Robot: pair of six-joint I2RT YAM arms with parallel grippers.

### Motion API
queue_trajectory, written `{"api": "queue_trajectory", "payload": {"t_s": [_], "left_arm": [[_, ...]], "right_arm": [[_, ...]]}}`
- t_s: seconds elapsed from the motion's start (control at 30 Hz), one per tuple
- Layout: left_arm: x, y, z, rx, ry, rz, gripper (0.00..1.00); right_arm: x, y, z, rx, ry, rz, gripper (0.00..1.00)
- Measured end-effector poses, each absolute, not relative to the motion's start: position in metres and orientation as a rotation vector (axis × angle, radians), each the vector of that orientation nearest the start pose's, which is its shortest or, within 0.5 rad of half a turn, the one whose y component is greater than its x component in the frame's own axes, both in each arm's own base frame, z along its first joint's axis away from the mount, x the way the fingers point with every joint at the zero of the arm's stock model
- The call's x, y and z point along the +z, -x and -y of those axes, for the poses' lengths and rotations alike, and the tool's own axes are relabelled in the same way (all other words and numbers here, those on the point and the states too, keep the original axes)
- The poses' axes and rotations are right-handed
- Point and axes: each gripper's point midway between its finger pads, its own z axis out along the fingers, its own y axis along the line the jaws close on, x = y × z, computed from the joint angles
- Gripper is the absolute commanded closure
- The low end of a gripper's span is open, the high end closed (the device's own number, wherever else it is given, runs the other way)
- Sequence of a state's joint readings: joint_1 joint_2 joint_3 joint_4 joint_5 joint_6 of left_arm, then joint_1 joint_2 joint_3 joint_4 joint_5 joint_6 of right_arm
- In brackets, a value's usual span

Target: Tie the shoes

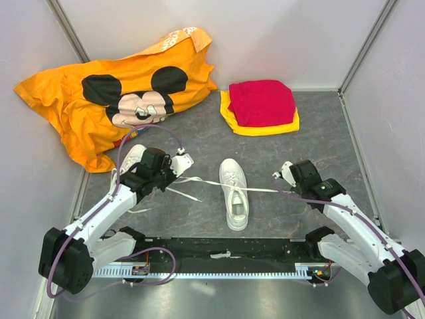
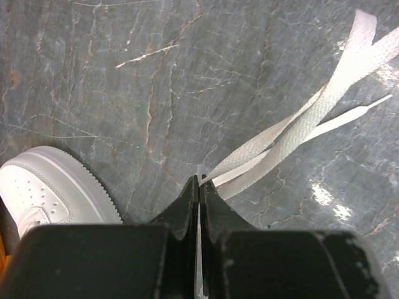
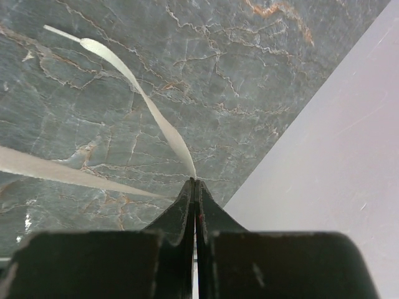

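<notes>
The left end effector [image 2: 198,182] is pressed together on a flat white lace [image 2: 293,134], and the right end effector [image 3: 195,182] is pinched shut on the other lace [image 3: 153,109]. Both laces run sideways from the white shoe [image 1: 234,193], set mid-tabletop [image 1: 319,133] toward the near edge. A second shoe [image 1: 133,158] is seen near the left edge.

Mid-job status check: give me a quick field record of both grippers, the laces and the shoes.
left gripper: shut on left flat white lace
right gripper: shut on right flat white lace
middle white sneaker: upright on grey table, laces stretched to both sides, no bow visible
second white sneaker: near left arm, not gripped
far side: orange cartoon-mouse shirt; red cloth on yellow cloth
</notes>
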State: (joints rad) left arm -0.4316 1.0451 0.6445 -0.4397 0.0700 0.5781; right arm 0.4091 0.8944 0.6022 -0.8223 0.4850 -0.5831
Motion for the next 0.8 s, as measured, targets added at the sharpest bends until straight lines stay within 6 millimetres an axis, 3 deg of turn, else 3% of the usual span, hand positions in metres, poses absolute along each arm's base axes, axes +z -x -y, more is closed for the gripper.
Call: {"api": "queue_trajectory", "payload": {"t_s": [0.47, 0.63, 0.8], "left_arm": [[0.087, -0.255, 0.081, 0.03, -1.15, -2.094, 0.99], [0.085, -0.255, 0.083, 0.006, -1.171, -2.079, 0.98], [0.092, -0.251, 0.096, -0.088, -1.215, -2.063, 0.98]], "right_arm": [[0.087, -0.212, 0.036, -0.686, 0.988, -2.437, 1.0], [0.076, -0.212, 0.042, -0.671, 0.972, -2.485, 1.0], [0.07, -0.216, 0.032, -0.587, 1.008, -2.532, 1.0]]}}
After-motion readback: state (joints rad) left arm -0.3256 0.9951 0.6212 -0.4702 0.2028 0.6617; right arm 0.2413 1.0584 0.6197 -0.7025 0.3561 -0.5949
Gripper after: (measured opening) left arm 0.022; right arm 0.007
